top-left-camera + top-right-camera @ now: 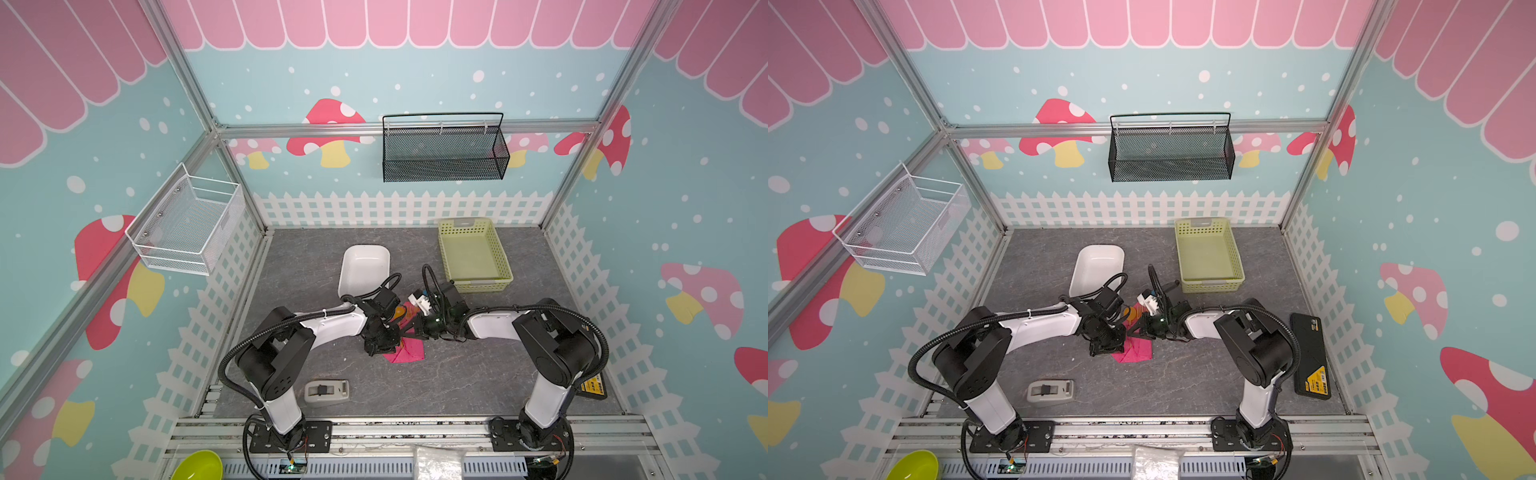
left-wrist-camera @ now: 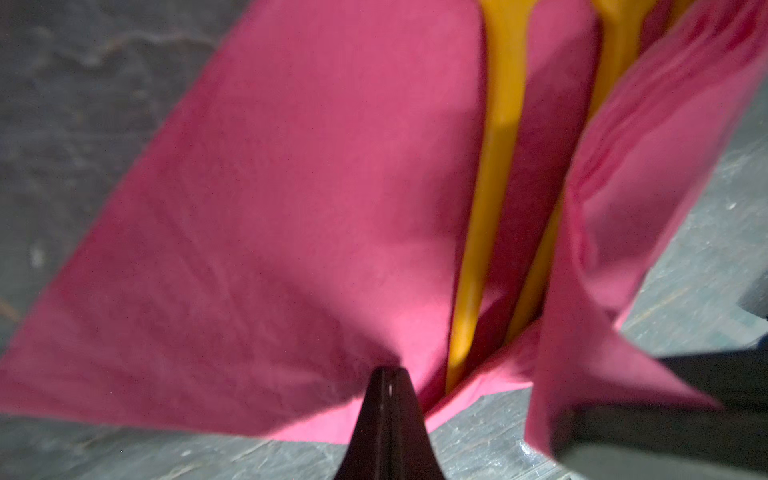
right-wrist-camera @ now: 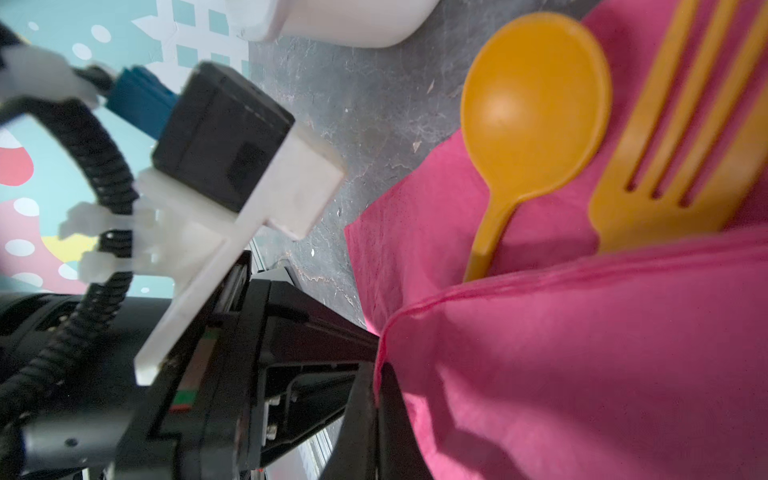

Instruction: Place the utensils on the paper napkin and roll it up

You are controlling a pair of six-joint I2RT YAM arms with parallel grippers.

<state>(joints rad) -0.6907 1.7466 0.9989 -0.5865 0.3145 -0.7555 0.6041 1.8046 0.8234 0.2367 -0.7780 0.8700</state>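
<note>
The paper napkin point(image 1: 409, 353) is lying near the middle of the tabletop point(image 1: 478, 374), about midway between its left and right edges. In both top views the two arms are hiding most of it. The left pincer point(image 2: 388, 376) is clamping together on one lifted edge of it, and the right pincer point(image 3: 380, 374) is pinching a folded-over flap. The spoon point(image 3: 536, 95) and fork point(image 3: 631, 220) are resting side by side on the napkin. Their handles are disappearing under that flap, and the fork's tines are running out of frame. The left wrist view is showing two blurred orange handles in the fold, and which is which cannot be told.
</note>
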